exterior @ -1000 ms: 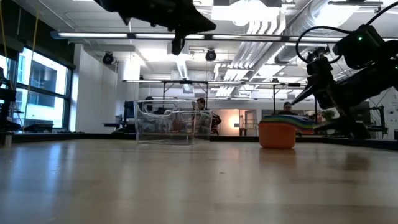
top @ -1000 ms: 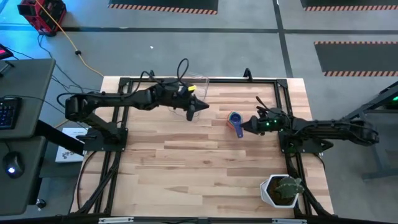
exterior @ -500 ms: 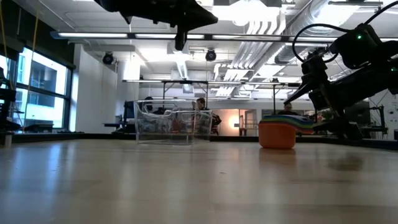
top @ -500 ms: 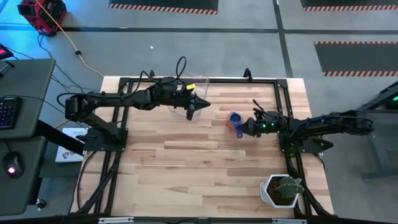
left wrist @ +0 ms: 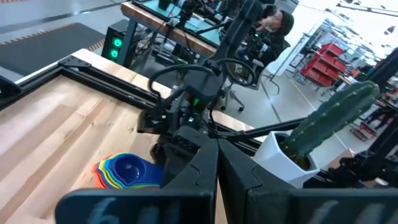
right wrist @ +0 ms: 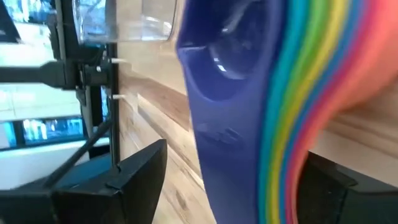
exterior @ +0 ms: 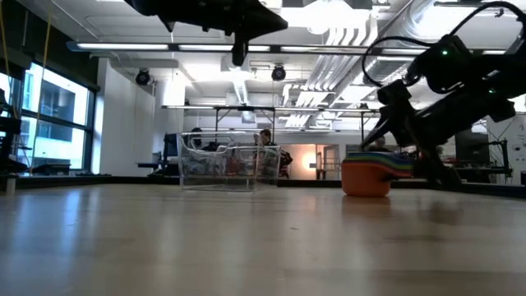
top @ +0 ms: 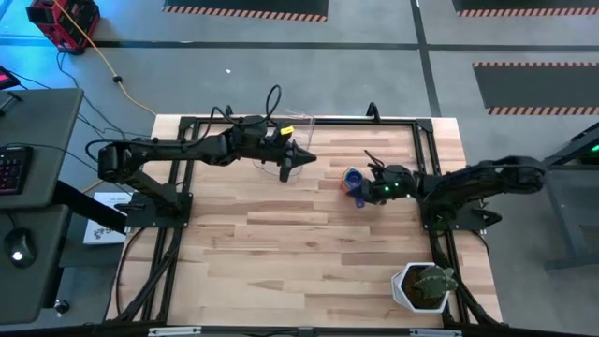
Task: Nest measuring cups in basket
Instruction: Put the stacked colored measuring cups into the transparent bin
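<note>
The six coloured plastic measuring cups (top: 354, 181) are nested, standing at 3 o'clock of the clear rectangular plastic basket (top: 284, 148), outside it. The right gripper (top: 368, 186) straddles the handles, jaws fully spread, gripping nothing. The left gripper (top: 302, 157) hovers closed and empty over the basket. Transfer remains.

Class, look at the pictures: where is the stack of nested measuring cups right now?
In the high view the stack of measuring cups sits on the table's right half, outside the basket, between the open fingers of the right hand.
</note>
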